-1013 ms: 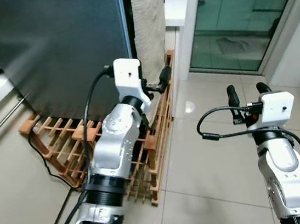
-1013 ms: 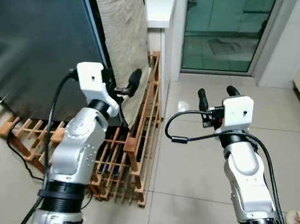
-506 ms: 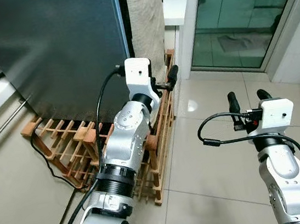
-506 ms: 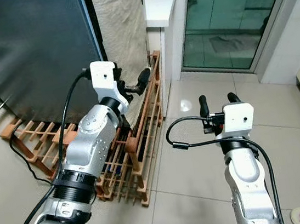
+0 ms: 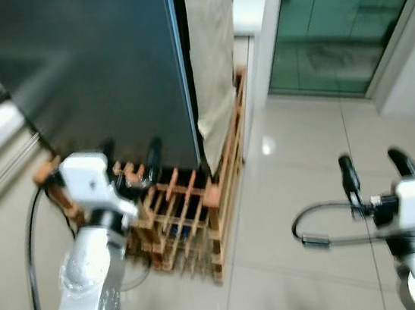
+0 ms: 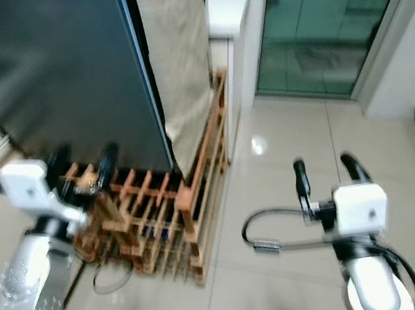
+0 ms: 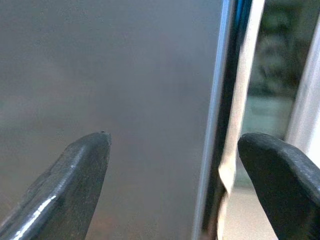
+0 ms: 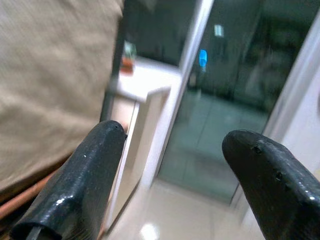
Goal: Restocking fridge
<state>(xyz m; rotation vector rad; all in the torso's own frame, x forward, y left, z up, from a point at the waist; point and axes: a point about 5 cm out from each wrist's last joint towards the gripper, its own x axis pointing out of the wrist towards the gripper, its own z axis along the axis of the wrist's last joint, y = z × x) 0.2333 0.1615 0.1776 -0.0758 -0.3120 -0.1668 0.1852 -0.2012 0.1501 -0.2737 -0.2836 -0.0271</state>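
Glossy tiled floor (image 5: 289, 190), slatted wooden rack (image 5: 192, 210)

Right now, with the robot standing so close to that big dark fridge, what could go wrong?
The left gripper, open and empty, hovers in front of the dark panel, well above the wooden rack at the fridge's foot; a low reach could snag its slats. A black cable trails on the floor beside the rack, which might catch. The head views are blurred, so aiming may be off.
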